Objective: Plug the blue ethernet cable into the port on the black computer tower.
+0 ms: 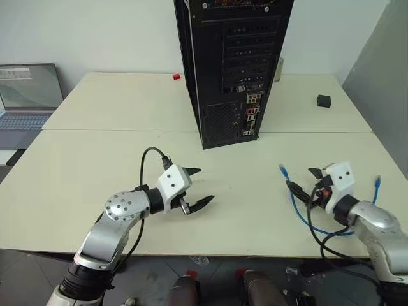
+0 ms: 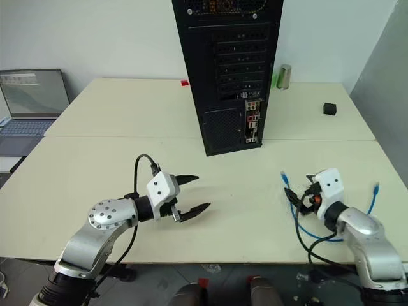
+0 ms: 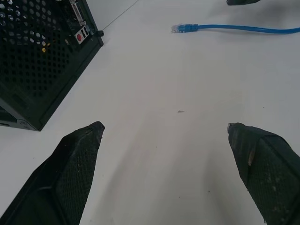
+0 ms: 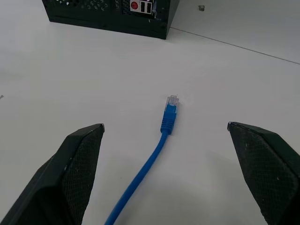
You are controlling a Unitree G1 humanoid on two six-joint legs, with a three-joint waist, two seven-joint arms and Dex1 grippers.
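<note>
Blue ethernet cable point(image 4: 159, 145) lies loose on the pale surface point(image 1: 95, 166) at my right, one clear plug pointing toward the black computer tower point(image 1: 233, 70), the other end lying near the surface's right edge. My right pincer point(image 4: 164, 136) sits low behind that nearer plug with its jaws spread wide, the plug lined up between the fingers but untouched. My left pincer point(image 1: 199, 188) hovers over bare surface in front of the tower, also wide open and holding nothing. The tower stands upright across the seam of the two tabletops, its rear ports facing me. I also see a laptop point(image 1: 29, 95) far left and a small black box point(image 1: 324, 101) at the back right.
</note>
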